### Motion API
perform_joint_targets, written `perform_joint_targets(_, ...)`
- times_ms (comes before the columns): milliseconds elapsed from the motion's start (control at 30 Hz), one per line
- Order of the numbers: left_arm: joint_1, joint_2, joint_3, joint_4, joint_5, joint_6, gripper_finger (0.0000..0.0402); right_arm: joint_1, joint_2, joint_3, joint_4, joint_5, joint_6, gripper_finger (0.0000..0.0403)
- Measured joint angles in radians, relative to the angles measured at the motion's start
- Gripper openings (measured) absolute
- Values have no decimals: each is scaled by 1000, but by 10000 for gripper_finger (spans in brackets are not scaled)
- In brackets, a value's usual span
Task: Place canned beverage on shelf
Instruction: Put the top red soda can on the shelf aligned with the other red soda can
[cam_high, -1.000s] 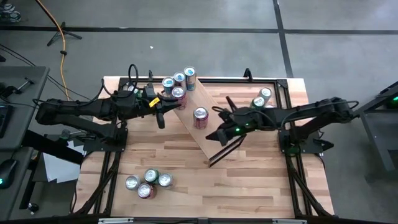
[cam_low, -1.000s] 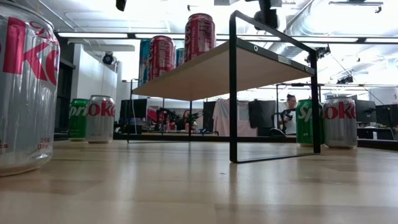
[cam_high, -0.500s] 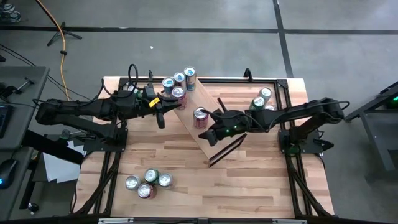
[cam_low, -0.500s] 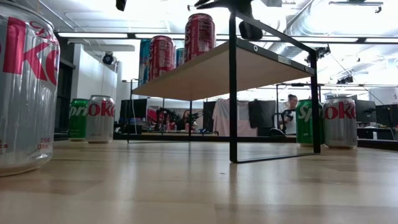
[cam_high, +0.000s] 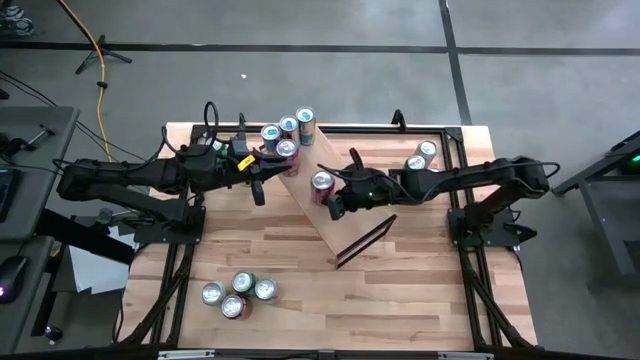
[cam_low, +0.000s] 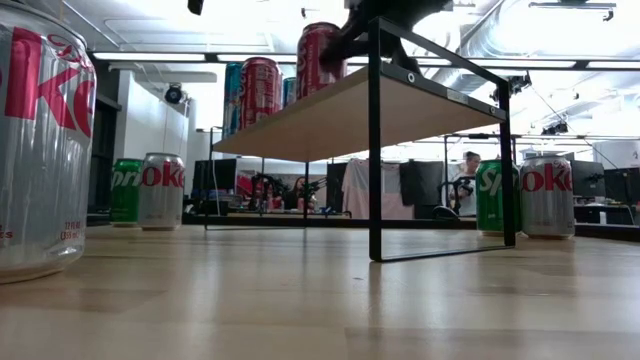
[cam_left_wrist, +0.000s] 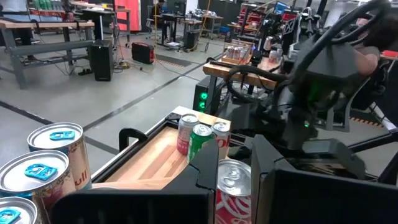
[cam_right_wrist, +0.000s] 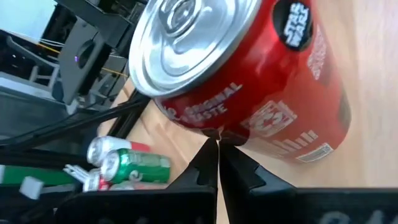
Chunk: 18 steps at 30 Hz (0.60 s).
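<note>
Cans line the shelf (cam_high: 325, 195), whose long axis runs diagonally in the high view from upper left toward lower centre. A red cola can (cam_high: 322, 183) stands upright near its middle, and a cluster of four cans (cam_high: 287, 134) crowds the upper-left end. Right gripper (cam_high: 335, 205) sits just beside the red can, fingers pressed together with nothing between them. Only the right wrist view shows how close: the closed fingertips (cam_right_wrist: 217, 163) meet right at the can's red wall (cam_right_wrist: 249, 87), though contact can't be confirmed. Low view adds the shelf's height, plank (cam_low: 330, 115) raised on the black frame (cam_low: 375, 140) above the table (cam_low: 320, 300). Left gripper (cam_high: 258, 190) waits by the cluster, fingers closed and empty. Four more cans (cam_high: 236, 294) stand lower left on the table; others (cam_high: 421, 157) upper right.
</note>
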Motion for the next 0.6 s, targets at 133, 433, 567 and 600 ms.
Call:
perform_joint_targets(133, 0, 0, 0, 0, 0, 0, 3, -43, 0, 0, 1, -16, -48, 0)
perform_joint_targets(433, 0, 0, 0, 0, -17, -1, 3, -155, 0, 0, 23, -38, -143, 0)
perform_joint_targets(567, 0, 0, 0, 0, -35, -1, 3, -198, 0, 0, 60, -63, -181, 0)
perform_joint_targets(600, 0, 0, 0, 0, -37, -1, 3, -207, 0, 0, 70, -64, -187, 0)
